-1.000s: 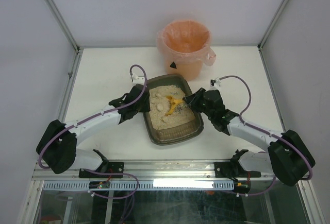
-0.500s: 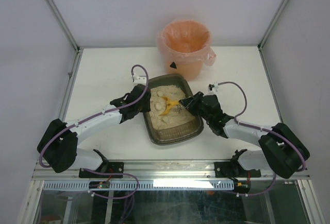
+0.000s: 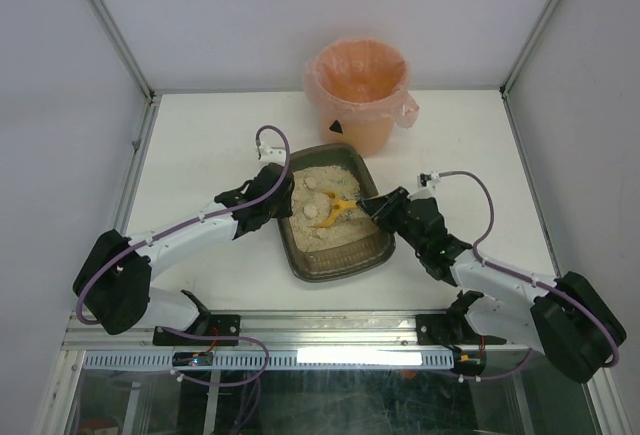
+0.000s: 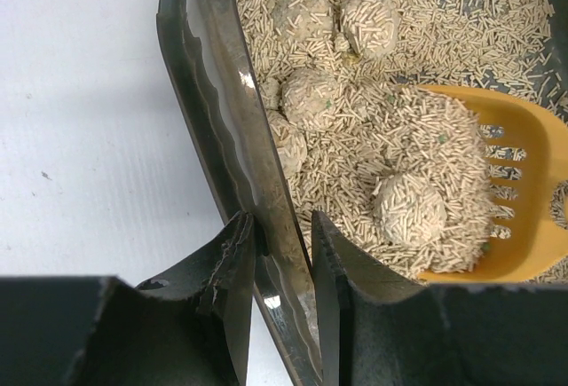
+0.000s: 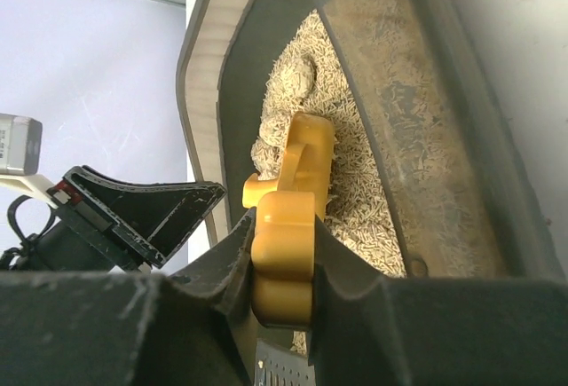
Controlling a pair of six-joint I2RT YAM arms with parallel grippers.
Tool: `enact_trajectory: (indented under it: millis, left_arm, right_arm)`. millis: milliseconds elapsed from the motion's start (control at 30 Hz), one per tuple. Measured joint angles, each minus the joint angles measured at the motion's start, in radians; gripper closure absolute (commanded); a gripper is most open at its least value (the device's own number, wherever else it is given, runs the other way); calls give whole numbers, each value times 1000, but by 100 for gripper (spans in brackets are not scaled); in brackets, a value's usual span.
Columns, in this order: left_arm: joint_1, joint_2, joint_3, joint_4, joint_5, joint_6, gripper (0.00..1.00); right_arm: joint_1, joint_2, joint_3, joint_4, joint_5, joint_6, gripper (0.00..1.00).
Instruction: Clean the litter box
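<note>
Now right gripper (image 3: pixel 371 203) holds scoop (image 5: pixel 297 151) in litter box (image 3: pixel 338 271).

A white table (image 3: pixel 200 135) sits between pale walls (image 3: pixel 300 15) framed by grey metal posts (image 3: pixel 110 25).

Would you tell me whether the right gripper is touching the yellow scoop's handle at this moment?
Touching. The right wrist view shows the right gripper with both fingers pressed against the handle of the yellow scoop, no gap on either side.

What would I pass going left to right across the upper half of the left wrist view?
White table → rim of the litter box → round litter clumps → yellow scoop.
</note>
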Motion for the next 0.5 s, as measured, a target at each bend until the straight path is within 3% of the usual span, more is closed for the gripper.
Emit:
enact_trajectory:
  millis: [200, 500]
  left_arm:
    - [0, 0, 0, 0, -2, 0, 73]
    - [-4, 0, 0, 0, -8, 0, 71]
  right_arm:
    - [-47, -89, -47, -14, -5, 6, 100]
    - [-90, -92, -123, 72, -39, 44, 100]
